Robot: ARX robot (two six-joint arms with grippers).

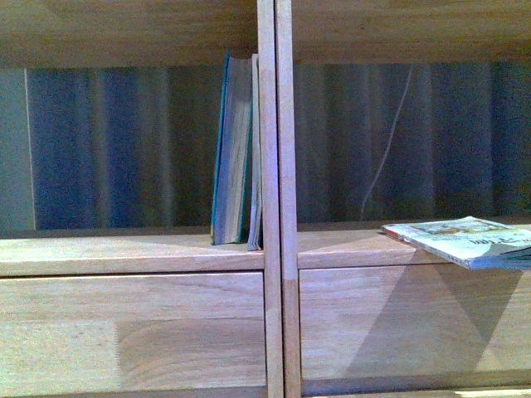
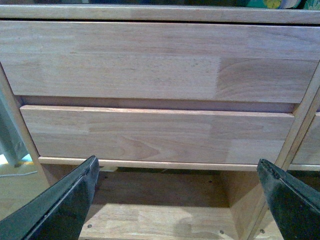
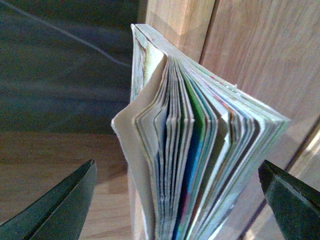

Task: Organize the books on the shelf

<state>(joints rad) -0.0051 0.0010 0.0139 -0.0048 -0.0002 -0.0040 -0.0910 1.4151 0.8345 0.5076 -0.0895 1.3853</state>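
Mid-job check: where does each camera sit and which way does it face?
Front: on the body, facing the shelf, teal book upright, paperback flat; no arm shows.
Left wrist: on left arm, facing drawer fronts; open left gripper shows.
Right wrist: on right arm, facing the paperback's page edges; open right gripper shows.
Shared: front and right wrist both show the paperback.

I see pale, grain-streaked wood on the shelf (image 1: 133,253). Mid-frame stands a teal book (image 1: 232,149) beside a pale-lilac book (image 1: 255,149). Lower right, the paperback (image 1: 465,236) has a pale illustrated cover.
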